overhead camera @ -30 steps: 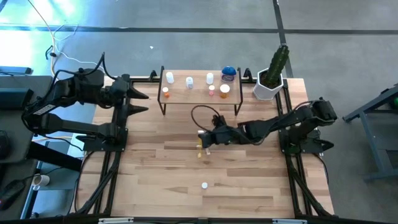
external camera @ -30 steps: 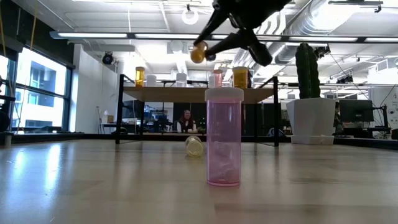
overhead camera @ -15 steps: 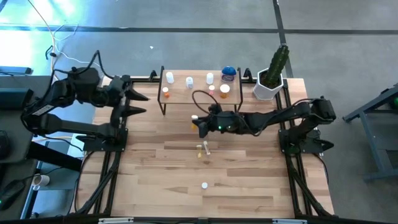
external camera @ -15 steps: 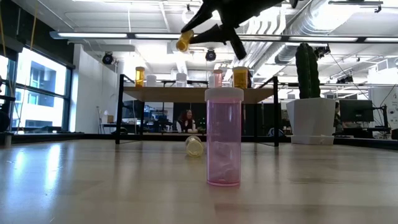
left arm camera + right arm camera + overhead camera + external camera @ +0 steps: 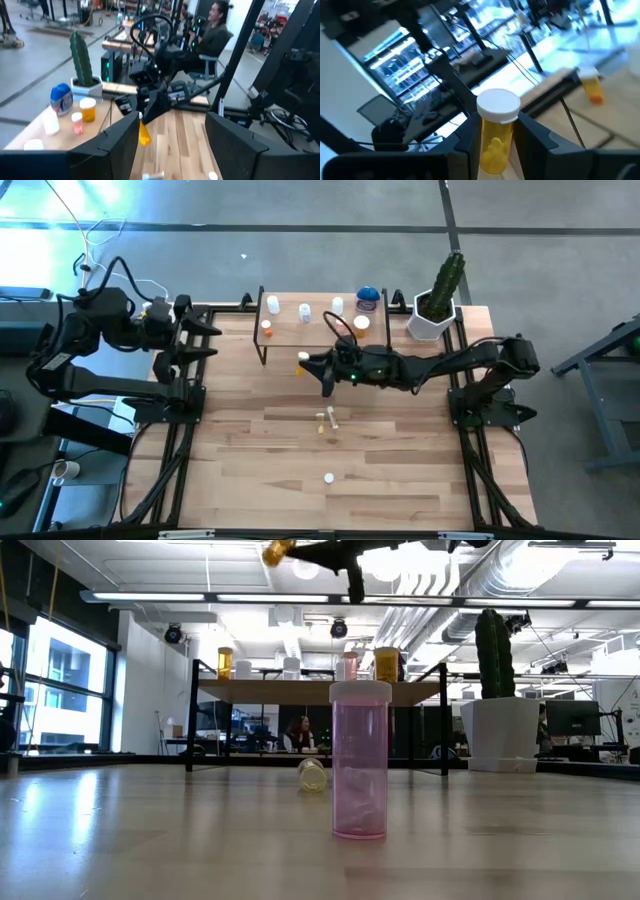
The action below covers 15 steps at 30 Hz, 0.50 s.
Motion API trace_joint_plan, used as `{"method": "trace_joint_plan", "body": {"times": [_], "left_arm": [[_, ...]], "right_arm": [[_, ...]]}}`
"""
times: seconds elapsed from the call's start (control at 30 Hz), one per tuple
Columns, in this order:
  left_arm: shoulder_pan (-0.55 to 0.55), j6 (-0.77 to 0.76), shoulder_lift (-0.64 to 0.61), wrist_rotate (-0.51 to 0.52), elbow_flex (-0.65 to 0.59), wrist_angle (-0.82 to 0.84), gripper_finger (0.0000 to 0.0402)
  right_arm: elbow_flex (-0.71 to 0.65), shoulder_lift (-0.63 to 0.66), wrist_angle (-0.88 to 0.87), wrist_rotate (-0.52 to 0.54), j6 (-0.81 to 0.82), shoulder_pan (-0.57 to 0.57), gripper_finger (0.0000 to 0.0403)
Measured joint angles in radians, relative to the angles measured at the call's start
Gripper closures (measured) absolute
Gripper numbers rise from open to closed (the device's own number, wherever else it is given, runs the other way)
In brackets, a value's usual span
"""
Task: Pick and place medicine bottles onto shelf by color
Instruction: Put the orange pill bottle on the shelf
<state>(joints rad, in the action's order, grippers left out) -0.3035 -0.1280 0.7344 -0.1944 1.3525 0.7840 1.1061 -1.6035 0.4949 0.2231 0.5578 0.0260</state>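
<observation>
**Amber bottle pinched in my right pincer, in front of the shelf**

The bottle I carry is a small amber bottle with a white cap; through its wall I can see yellow pills. My right pincer has its two fingers pressed against the bottle's sides, only as far apart as the bottle is wide, and nothing else touches it. In the high view the bottle shows as an orange speck at my fingertips, raised above the counter, just in front of the shelf's left half and clear of it.

On the shelf stand white bottles toward the left and middle, a small orange bottle at the left front, a pinkish bottle and an amber bottle with a white cap toward the right, and the wide blue jar at the right rear.

On the counter a pink bottle stands upright near the front, and a pale bottle lies on its side further back, in front of the shelf.

My left pincer hangs near the counter's left rear corner, its fingers spread and holding nothing.
</observation>
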Motion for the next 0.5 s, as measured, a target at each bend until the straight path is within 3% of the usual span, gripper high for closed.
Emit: {"method": "trace_joint_plan", "body": {"times": [0.17, 0.5], "left_arm": [[0.000, 0.000, 0.032, 0.020, 0.000, -0.060, 0.0184], [0.000, 0.001, 0.118, 0.135, 0.000, -0.117, 0.0184]], "right_arm": [[0.000, 0.000, 0.080, -0.082, -0.067, -0.048, 0.0313], [0.001, 0.000, 0.261, -0.349, -0.078, -0.162, 0.0313]]}}
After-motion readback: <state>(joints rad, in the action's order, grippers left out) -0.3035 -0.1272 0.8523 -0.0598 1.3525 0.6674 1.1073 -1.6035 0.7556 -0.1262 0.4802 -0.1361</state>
